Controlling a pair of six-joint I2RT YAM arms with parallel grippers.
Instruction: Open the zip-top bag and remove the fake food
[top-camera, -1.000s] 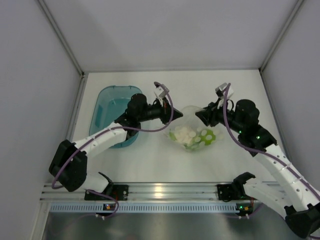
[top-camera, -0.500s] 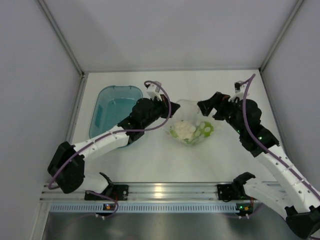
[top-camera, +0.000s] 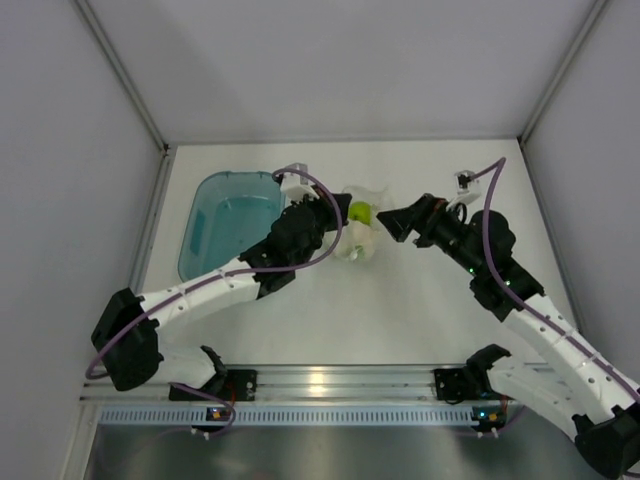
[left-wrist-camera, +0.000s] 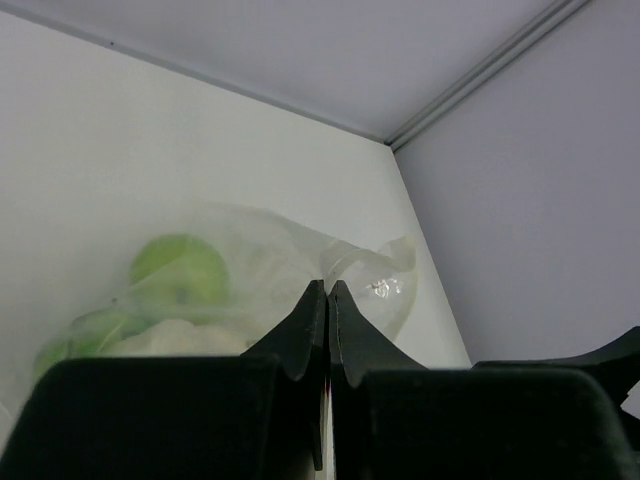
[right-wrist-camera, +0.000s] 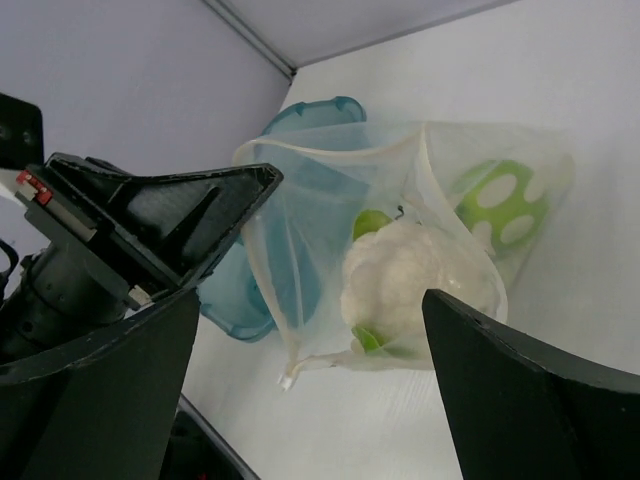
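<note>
— Where is the bag (top-camera: 362, 232)?

— Toward the back of the table (top-camera: 320, 320), just right of the tub (top-camera: 225, 215), between the two grippers. It hangs bunched up from the left gripper (top-camera: 340, 226).

— So the left one has it?

— Yes. Its jaws are pressed together in the left wrist view, and from the right wrist the bag's rim runs up to their tip. Whether the bag's bottom touches the table cannot be told.

— And the right gripper (top-camera: 386, 222)?

— Spread wide, with nothing in it. It points at the bag from the right, near it but apart.

— Is the food inside?

— Inside, yes. A white lump (right-wrist-camera: 405, 270) sits in the middle of the pouch and a green ball (right-wrist-camera: 500, 205) lies behind the dotted plastic. A smaller green piece (right-wrist-camera: 370, 222) shows just above the lump.

— Is the bag's mouth open?

— It gapes toward the right wrist camera, its rim curling from the left jaws across the top.
</note>
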